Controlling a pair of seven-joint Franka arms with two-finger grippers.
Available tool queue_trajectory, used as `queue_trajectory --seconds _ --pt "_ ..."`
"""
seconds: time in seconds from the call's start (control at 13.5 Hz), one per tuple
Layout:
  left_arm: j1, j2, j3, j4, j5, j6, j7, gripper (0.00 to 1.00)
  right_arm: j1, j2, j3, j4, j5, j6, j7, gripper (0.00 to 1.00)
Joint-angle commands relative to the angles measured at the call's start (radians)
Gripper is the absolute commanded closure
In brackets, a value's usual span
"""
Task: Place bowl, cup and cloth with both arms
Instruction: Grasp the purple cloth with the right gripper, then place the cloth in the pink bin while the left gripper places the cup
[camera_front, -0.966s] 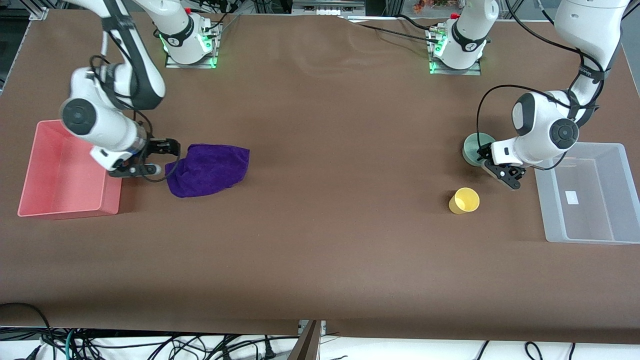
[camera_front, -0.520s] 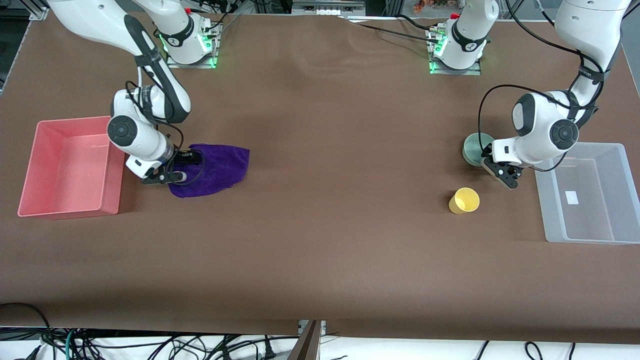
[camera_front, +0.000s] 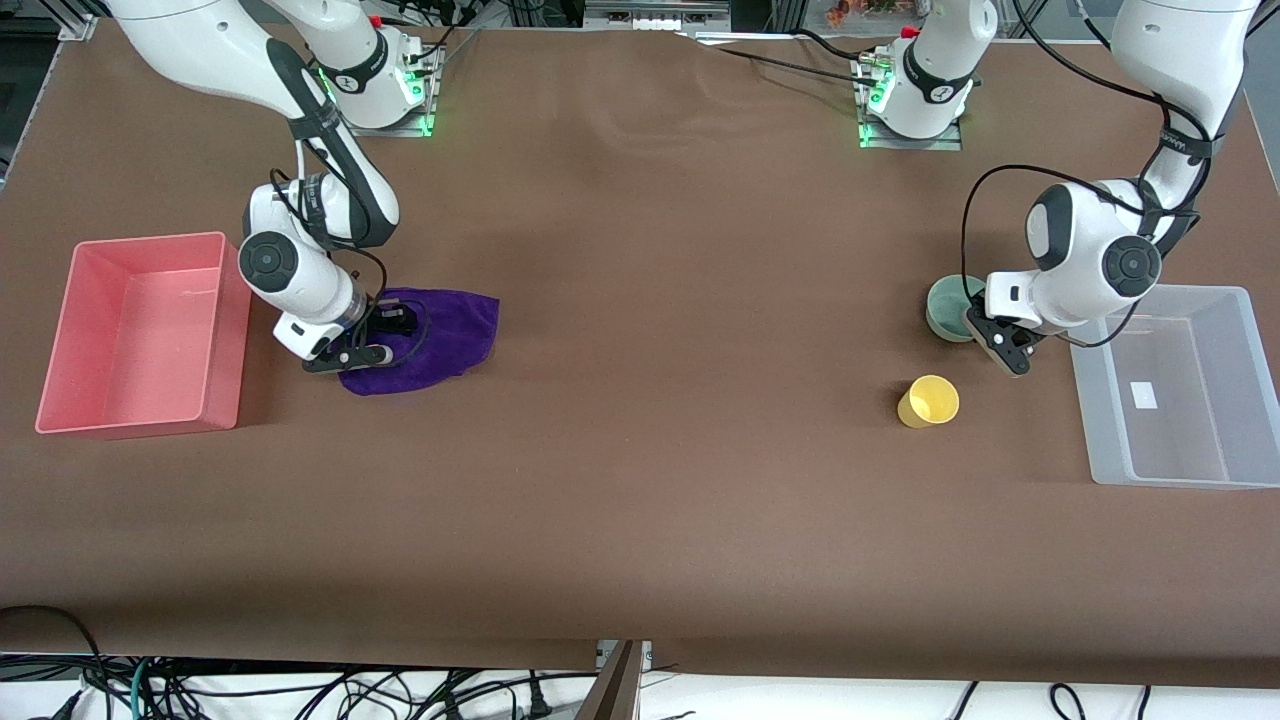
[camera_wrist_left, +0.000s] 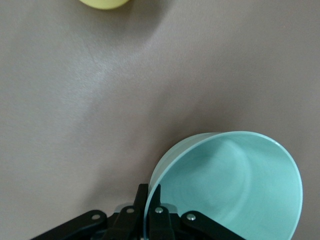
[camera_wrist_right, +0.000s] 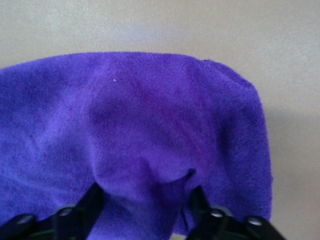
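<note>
The pale green bowl sits on the table near the left arm's end. My left gripper is shut on its rim, one finger inside and one outside, as the left wrist view shows at the gripper and bowl. The yellow cup stands nearer the front camera than the bowl; its edge shows in the left wrist view. The purple cloth lies crumpled near the right arm's end. My right gripper is open, pressed down on the cloth, with its fingers astride a fold.
A pink bin stands at the right arm's end of the table, beside the cloth. A clear plastic bin stands at the left arm's end, beside the bowl and cup. Brown tabletop lies between them.
My right gripper moved from beside the pink bin over and down onto the cloth. My left gripper shifted slightly at the bowl, which tipped back toward level.
</note>
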Motion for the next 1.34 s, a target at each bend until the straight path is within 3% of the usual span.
queue_trajectory --seconds 0.0,0.07,0.22,0.37,0.74,0.97,1.19,1.26 --pt "0.007 -0.055 -0.001 0.101 0.016 -0.179 0.045 1.00 0.000 0.017 0.002 0.006 -0.002 0.011 0.009 0.92" --pt "0.011 -0.056 0.000 0.174 0.016 -0.282 0.071 1.00 0.000 0.015 0.002 0.006 -0.002 0.010 0.007 1.00" --pt "0.020 -0.045 0.013 0.332 0.016 -0.474 0.139 1.00 0.000 0.002 0.002 0.018 -0.004 0.004 -0.011 1.00" --pt "0.072 -0.025 0.014 0.431 0.017 -0.553 0.203 1.00 -0.002 -0.033 0.002 0.069 -0.009 -0.098 -0.017 1.00" --pt "0.215 0.076 0.013 0.570 0.128 -0.553 0.421 1.00 -0.041 -0.084 -0.019 0.481 -0.010 -0.742 -0.144 1.00" --pt "0.266 0.220 0.016 0.715 0.128 -0.550 0.538 1.00 -0.063 -0.104 -0.170 0.644 -0.019 -1.019 -0.417 1.00" --pt "0.315 0.355 0.014 0.821 0.126 -0.545 0.602 1.00 -0.069 -0.109 -0.385 0.658 -0.056 -1.050 -0.727 1.00" --pt "0.324 0.383 0.014 0.833 0.123 -0.541 0.611 1.00 -0.071 -0.109 -0.431 0.656 -0.067 -1.050 -0.791 1.00"
